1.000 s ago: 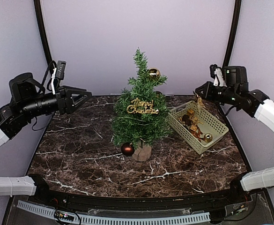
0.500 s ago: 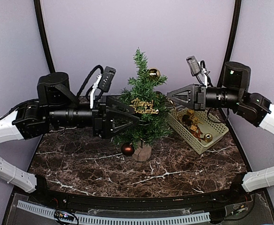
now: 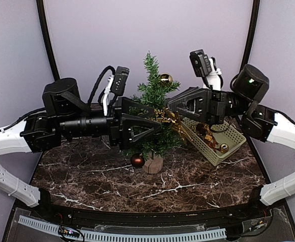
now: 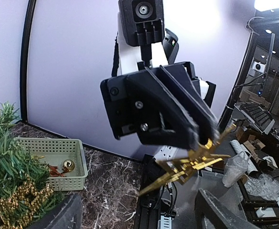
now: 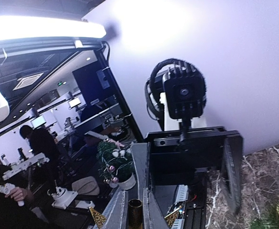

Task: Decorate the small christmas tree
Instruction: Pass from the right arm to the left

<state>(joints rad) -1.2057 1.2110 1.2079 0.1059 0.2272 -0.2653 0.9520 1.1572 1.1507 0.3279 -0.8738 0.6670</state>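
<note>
Now right gripper (image 4: 203,139): pinched tight on gold star ornament (image 4: 189,167);
left gripper (image 3: 156,121): jaws wide, holding nothing;
small christmas tree (image 3: 155,88): upright, just behind both grippers;
risk: star likely slips during handover; crowded arms could topple tree

table (image 3: 86,174): dark marble | on it: small christmas tree (image 3: 153,91), basket (image 3: 214,157), brown bauble (image 3: 137,160)

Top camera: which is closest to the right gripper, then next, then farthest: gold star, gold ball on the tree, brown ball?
1. Gold star: pinched in the right gripper.
2. Gold ball: higher up on the tree.
3. Brown ball: low, at its foot.
</note>
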